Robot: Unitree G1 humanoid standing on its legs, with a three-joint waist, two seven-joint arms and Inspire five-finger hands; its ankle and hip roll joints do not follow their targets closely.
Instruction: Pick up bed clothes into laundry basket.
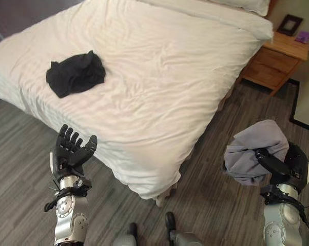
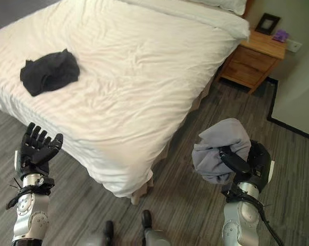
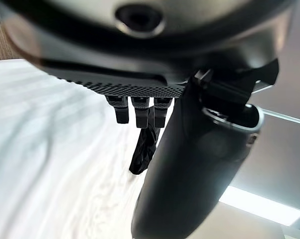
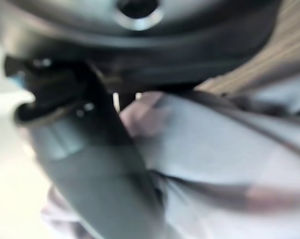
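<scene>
A crumpled black garment (image 1: 75, 73) lies on the white bed (image 1: 159, 66), toward its left side. My right hand (image 1: 277, 166) is raised over the floor to the right of the bed, with its thumb and fingers curled round a bunched grey cloth (image 1: 257, 148), seen close up as grey cloth (image 4: 215, 149). My left hand (image 1: 70, 151) is held up with straight fingers over the floor just off the bed's near edge, below the black garment and apart from it. Past its fingers the black garment (image 3: 142, 152) shows on the sheet.
A wooden nightstand (image 1: 275, 59) stands at the bed's far right corner with a dark picture frame (image 1: 289, 24) and a small purple thing (image 1: 302, 36) on it. Grey wood floor (image 1: 206, 200) runs around the bed. A pale wall edge (image 1: 308, 102) rises at the right.
</scene>
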